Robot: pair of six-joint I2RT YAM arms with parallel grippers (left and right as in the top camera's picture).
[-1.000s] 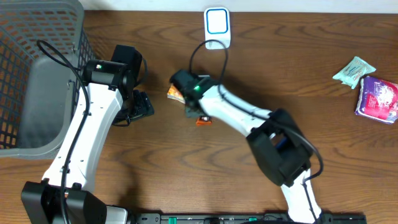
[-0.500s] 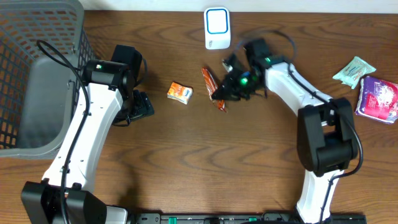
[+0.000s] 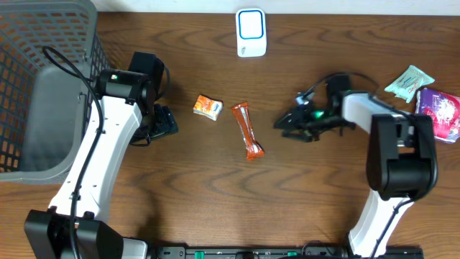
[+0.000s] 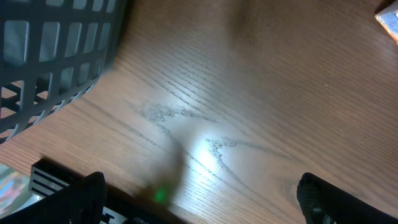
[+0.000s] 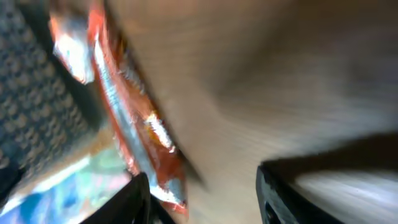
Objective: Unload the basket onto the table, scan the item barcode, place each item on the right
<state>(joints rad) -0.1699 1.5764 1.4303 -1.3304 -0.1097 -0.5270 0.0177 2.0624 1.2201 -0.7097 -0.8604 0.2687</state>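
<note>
Blurrily, the right pincer (image 5: 202,180) stands apart near the snack bar (image 5: 130,124); left pincer (image 4: 200,186) gapes.

One basket (image 3: 29,43), one scanner (image 3: 251,32), four packets (image 3: 247,130) (image 3: 208,107) (image 3: 409,81) (image 3: 436,114), two arms (image 3: 100,158) (image 3: 399,158).

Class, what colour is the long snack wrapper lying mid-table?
The snack wrapper is orange with silvery patches; the overhead view shows it best.

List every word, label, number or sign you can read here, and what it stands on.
Nothing is legible in any view.
Orange snack bar wrapper: print too small overhead, blurred in the right wrist view.
Small orange packet: print too small.
Teal packet and purple packet: print too small.
White scanner: blue outline only, no lettering visible.
</note>
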